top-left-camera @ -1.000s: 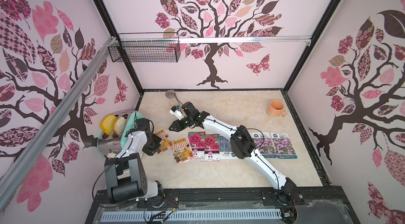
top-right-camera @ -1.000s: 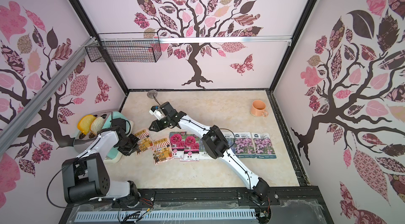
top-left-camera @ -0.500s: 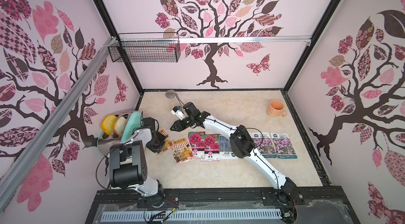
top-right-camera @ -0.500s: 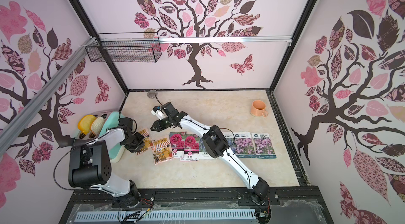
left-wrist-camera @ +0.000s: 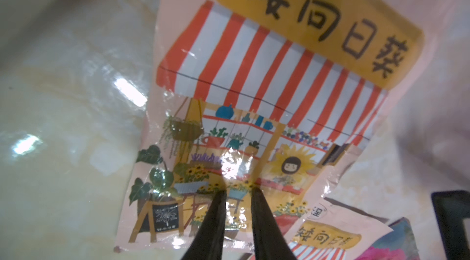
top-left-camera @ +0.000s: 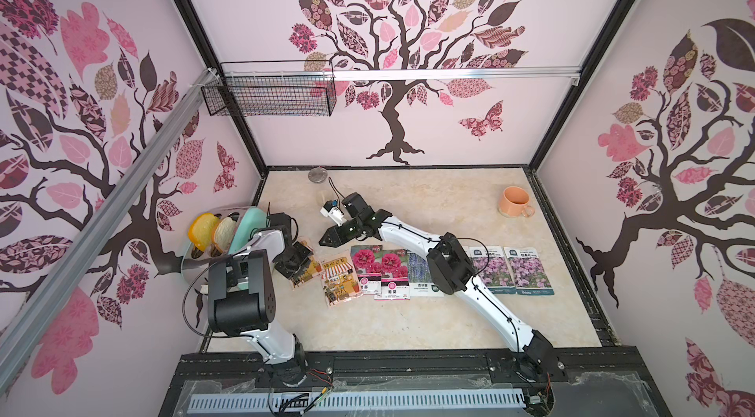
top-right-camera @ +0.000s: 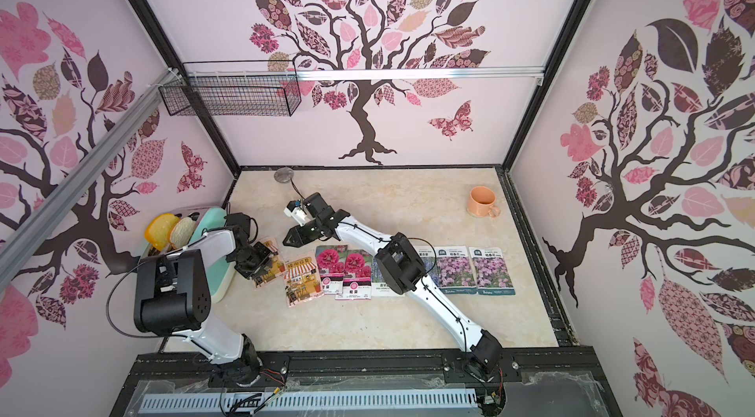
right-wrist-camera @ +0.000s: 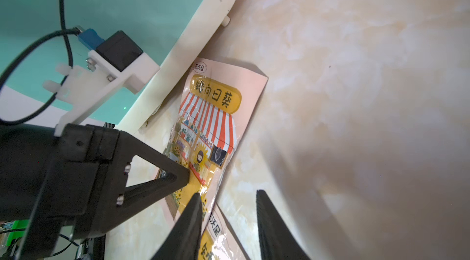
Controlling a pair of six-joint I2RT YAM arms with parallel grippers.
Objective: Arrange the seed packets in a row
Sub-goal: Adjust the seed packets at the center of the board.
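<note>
Along the bench [top-left-camera: 408, 325] front, seed packets [top-left-camera: 394, 272] flat in a row, one partly hidden under the right arm [top-left-camera: 486, 296]. At its left end, tilted orange shop packet [left-wrist-camera: 254, 80] under the left claw [left-wrist-camera: 237, 192]: jaws slightly parted, tips at the print. Just behind the second orange packet [top-left-camera: 341, 278], right claw [right-wrist-camera: 227, 193] hovering, open, empty.

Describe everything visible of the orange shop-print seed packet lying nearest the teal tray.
The orange shop-print packet is glossy, crinkled film: pale pink ground, yellow-orange title banner, red-and-white awning, cartoon plant shop. It lies on the marble-look tabletop, skewed, at the row's end, top corner by the teal tray's cream rim. The left end effector, fingertips slightly apart, rests on its lower part.
</note>
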